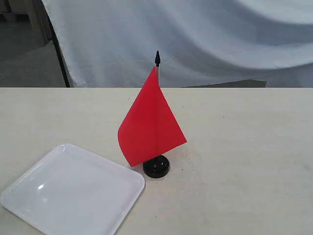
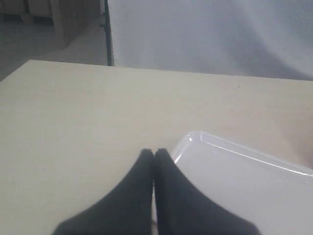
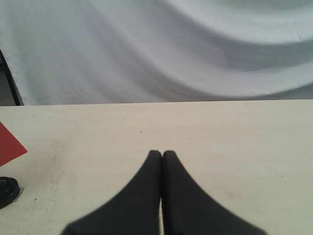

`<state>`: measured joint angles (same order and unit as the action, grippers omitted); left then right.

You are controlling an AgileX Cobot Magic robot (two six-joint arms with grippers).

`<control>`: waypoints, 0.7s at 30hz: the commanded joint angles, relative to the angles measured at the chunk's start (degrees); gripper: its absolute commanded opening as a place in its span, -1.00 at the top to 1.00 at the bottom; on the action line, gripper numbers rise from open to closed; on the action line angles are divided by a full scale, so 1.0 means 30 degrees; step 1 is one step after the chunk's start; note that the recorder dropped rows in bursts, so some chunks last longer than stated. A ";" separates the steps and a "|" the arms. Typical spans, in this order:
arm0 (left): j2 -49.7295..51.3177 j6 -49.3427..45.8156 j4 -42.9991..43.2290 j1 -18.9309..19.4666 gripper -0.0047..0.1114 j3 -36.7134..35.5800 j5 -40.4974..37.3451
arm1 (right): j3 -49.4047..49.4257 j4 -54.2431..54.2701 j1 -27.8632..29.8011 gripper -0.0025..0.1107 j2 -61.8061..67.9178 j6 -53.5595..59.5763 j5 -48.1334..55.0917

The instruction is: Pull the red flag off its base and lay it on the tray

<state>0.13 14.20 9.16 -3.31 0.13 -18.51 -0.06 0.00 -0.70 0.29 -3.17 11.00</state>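
Well, the red flag [image 1: 151, 122] is standing upright near the middle of the pale counter [image 1: 254, 156]. Its thin pole [image 1: 158, 73] is sitting in the base [image 1: 156, 167], and the black pointed tip [image 1: 157, 58] is poking up above the cloth. The red cloth is hanging down beside the pole and reaching almost to the base.

The tray [image 1: 73, 196] is lying flat on the counter just beside the base, to the left of it and nearer the front in the exterior view. One of its rounded corners is coming close to the base, though I cannot tell whether the two are touching. A white sheet [image 1: 205, 34] is hanging behind the counter.

The left hand [image 2: 154, 152] is pointing out over the counter right by a corner of the tray. Its two black fingers are pressing together with no gap and gripping nothing. The right hand [image 3: 162, 154] is pointing out over bare counter, off to one side of the flag. Its fingers are likewise squeezing tight together and holding nothing. A corner of the red cloth and part of the base are peeking in at the edge of its camera's view.
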 commanded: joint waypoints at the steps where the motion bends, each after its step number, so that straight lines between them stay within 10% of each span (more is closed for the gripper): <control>1: -0.0044 -0.0025 -0.0004 -0.0074 0.92 -0.0043 0.0032 | 0.0020 0.0000 -0.0074 0.96 -0.0098 0.0006 -0.0139; 11: -0.0044 -0.0025 -0.0004 -0.0074 0.92 -0.0043 0.0032 | 0.0020 0.0000 -0.0074 0.96 -0.0098 0.0006 -0.0623; 21: -0.0044 -0.0025 -0.0004 -0.0074 0.92 -0.0043 0.0032 | 0.0020 0.0000 -0.0074 0.96 -0.0098 0.0006 -0.9510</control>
<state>0.13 14.20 9.16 -3.31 0.13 -18.51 -0.06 0.00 -0.70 0.29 -3.17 -9.08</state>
